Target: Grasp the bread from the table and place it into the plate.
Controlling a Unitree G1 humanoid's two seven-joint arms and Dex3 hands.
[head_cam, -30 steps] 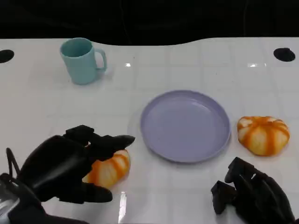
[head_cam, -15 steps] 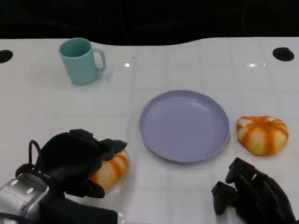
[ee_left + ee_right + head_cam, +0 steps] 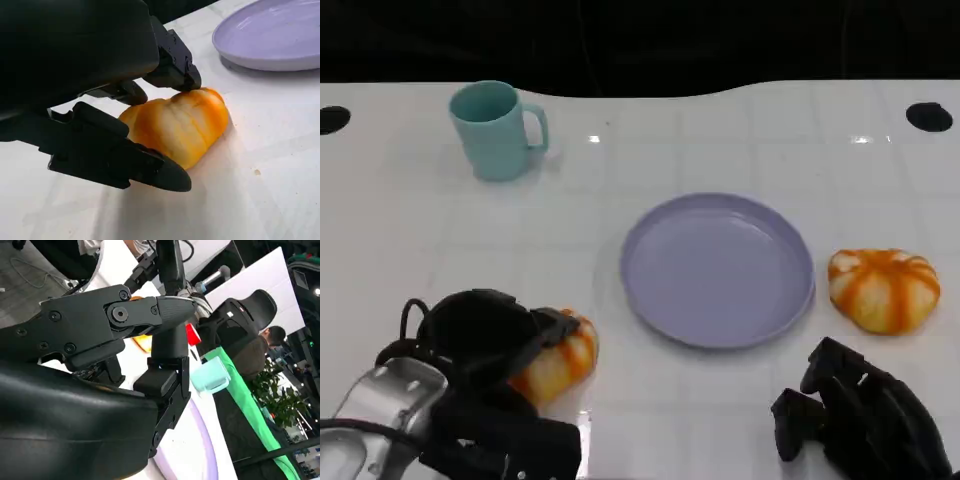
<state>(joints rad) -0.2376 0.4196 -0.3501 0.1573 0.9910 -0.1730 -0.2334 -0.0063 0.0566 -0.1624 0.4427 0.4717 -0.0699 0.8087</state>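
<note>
**Left robot hand closing on the bread, plate not yet filled**

Our left robot hand (image 3: 485,345) sits over the orange, white-striped soft bread roll (image 3: 558,358) at the near left of the glossy white surface (image 3: 720,140). In the left wrist view we see its black fingers (image 3: 172,60) touching the top of the roll and another finger lying low along its side, so we judge the hold as forming; whether it is firm we cannot tell, since the roll rests on the surface. Our right robot hand (image 3: 860,420) waits at the near right with its fingers curled in and nothing in them.

The round lavender plastic plate (image 3: 650,300) stands in the middle, near the roll but apart from it, holding nothing. A second orange striped bread roll (image 3: 882,288) lies just beside the plate's right rim, untouched. A pale teal ceramic mug (image 3: 497,130) stands well apart at the far left.

We judge the task early: the reach is done; securing the hold, lifting, carrying to the plate and releasing remain.
</note>
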